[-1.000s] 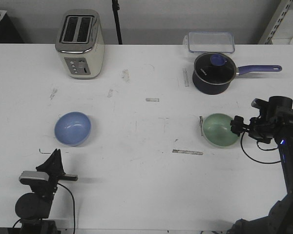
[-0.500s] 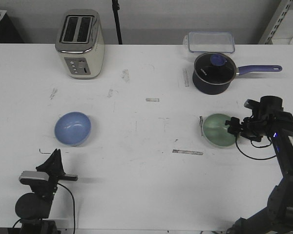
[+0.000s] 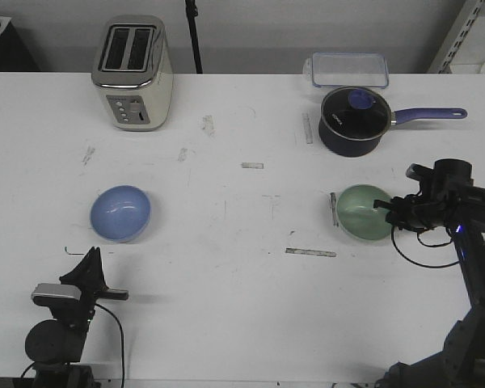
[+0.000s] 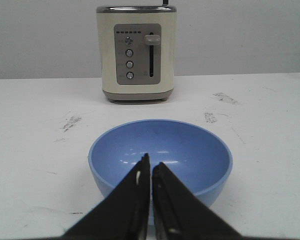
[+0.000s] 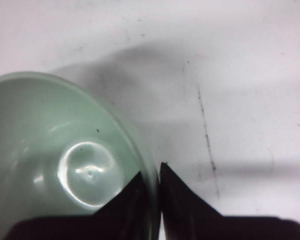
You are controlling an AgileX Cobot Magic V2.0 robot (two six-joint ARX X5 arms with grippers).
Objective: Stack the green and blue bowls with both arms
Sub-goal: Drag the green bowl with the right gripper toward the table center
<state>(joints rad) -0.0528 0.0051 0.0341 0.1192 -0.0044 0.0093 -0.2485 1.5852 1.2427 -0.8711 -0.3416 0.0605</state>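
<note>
The left gripper (image 4: 151, 167), fingers seemingly pressed together, points at the blue bowl (image 4: 190, 155) before a toaster (image 4: 136, 52).

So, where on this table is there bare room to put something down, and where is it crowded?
The widest bare patch lies between the blue bowl and the green bowl, with only scuff marks and tape bits. Another lies between the toaster and the saucepan. It is crowded on the right: the right end effector grips the green bowl's rim, with the saucepan and a clear container behind.

The green bowl (image 5: 65, 165) is cut off at the right wrist view's edge, its grasped rim blurred.
</note>
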